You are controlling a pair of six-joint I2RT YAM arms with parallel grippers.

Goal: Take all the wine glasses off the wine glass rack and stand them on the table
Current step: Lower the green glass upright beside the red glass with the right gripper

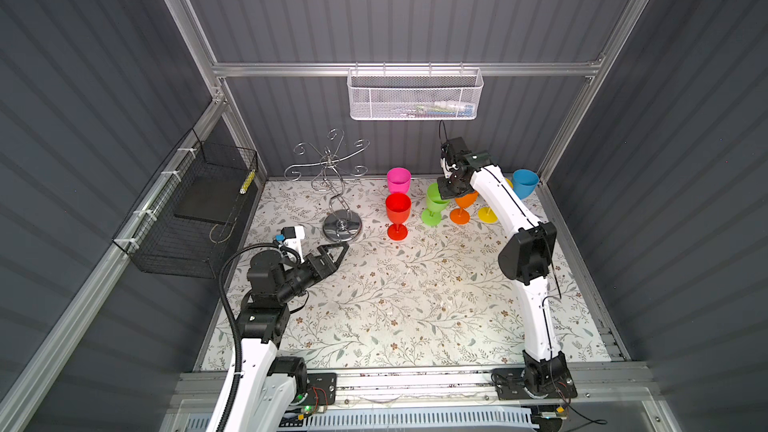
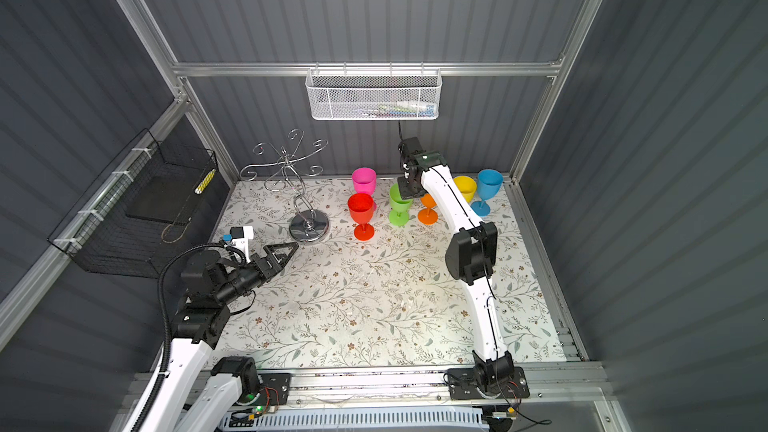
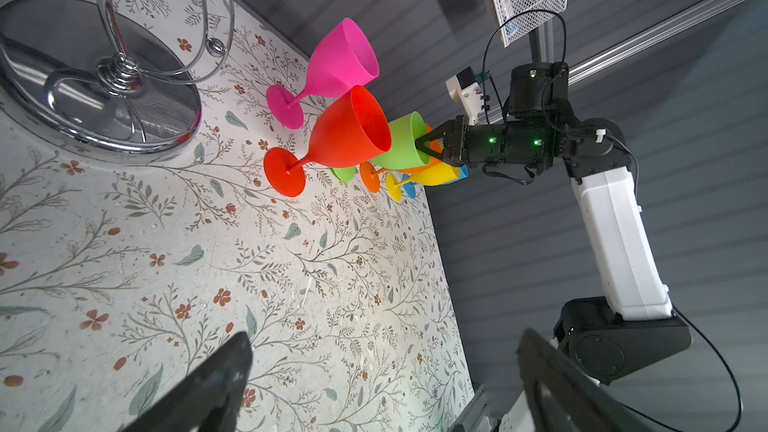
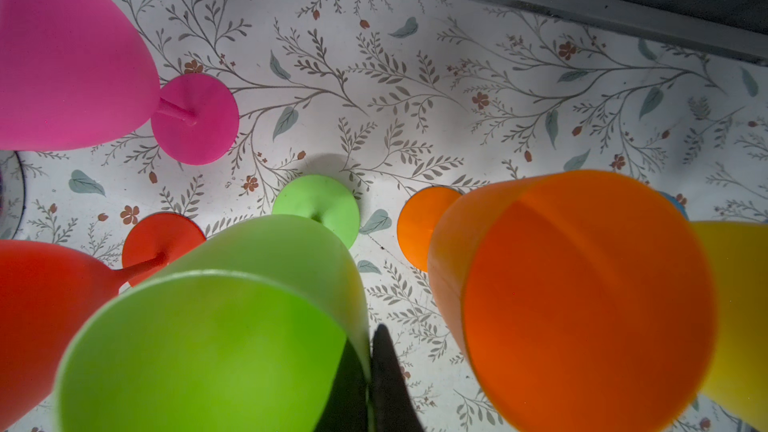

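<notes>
Right gripper (image 3: 427, 146): pinched shut on rim wall of green wine glass (image 3: 401, 145), one finger inside bowl, one outside.
Green wine glass: upright between red wine glass (image 1: 397, 207) and orange wine glass (image 1: 463, 203); foot on or just above table (image 1: 415, 305), unclear.
Left gripper (image 1: 338, 249): spread wide, empty, near rack base.
Wine glass rack (image 1: 332, 184): all arms bare.
Judged: removal done; remaining: release, retract.

white mesh basket (image 1: 395, 97), black wire basket (image 1: 174, 259)

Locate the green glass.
In both top views the green glass is just right of centre near the back wall, between the red glass and orange glass, its rim pinched by the right gripper.
</notes>
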